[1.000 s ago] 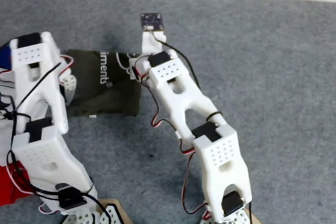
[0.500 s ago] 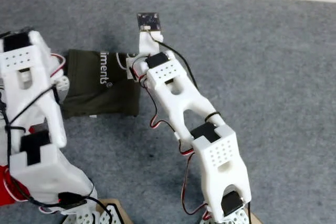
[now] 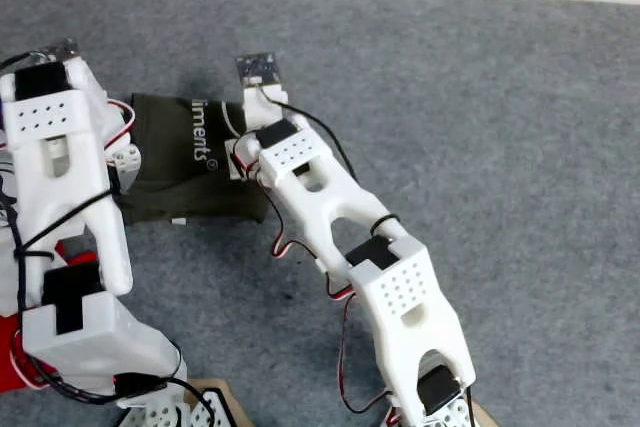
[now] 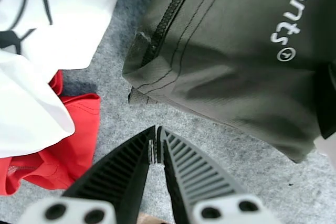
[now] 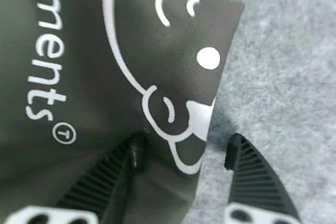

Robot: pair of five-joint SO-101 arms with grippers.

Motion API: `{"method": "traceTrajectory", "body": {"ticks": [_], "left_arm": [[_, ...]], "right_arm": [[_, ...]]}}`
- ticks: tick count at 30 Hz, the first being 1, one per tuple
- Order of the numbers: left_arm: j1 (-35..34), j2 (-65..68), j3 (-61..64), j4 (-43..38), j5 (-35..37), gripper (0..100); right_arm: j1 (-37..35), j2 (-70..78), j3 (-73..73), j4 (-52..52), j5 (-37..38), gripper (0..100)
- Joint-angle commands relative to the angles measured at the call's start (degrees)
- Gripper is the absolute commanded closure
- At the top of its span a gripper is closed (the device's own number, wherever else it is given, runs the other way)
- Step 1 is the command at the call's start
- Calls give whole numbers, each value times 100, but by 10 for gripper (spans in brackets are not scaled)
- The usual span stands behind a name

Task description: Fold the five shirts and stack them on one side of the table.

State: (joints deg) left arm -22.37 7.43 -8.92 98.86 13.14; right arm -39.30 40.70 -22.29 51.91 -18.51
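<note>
A dark olive shirt (image 3: pixel 190 162) with white print lies folded at the table's left. My right gripper (image 5: pixel 184 153) is open at the shirt's right edge (image 5: pixel 210 77): one finger rests on the cloth, the other stands over the grey table. In the high view the right arm (image 3: pixel 300 162) reaches in from the near side to that edge. My left gripper (image 4: pixel 157 142) is shut with nothing in it, just above the table beside the olive shirt's hemmed corner (image 4: pixel 144 69). The left arm (image 3: pixel 60 137) covers the shirt's left edge.
A red shirt (image 4: pixel 63 140) and a white shirt (image 4: pixel 58 19) lie crumpled next to the left gripper; the red shirt (image 3: pixel 10 352) also peeks out at the table's left edge. Open grey table (image 3: pixel 500 147) stretches to the right.
The right arm has slid left, bringing its gripper onto the olive shirt's right edge. The left arm has risen a little by the shirt's left side.
</note>
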Motion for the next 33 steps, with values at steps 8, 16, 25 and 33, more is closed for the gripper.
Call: {"method": "traceTrajectory", "body": {"ticks": [8,16,25,33], "left_arm": [[22,66,-22,-211,-44,962],[-189,75,-13,-229,-44,962],[-321,84,-13,-299,-44,962],[-295,84,-4,-448,0,962]], "right_arm": [[-224,84,-119,66,-79,964],[-84,66,-409,866,-44,991],[1402,57,-1068,2105,-26,991],[3433,57,-1596,2624,791,991]]}}
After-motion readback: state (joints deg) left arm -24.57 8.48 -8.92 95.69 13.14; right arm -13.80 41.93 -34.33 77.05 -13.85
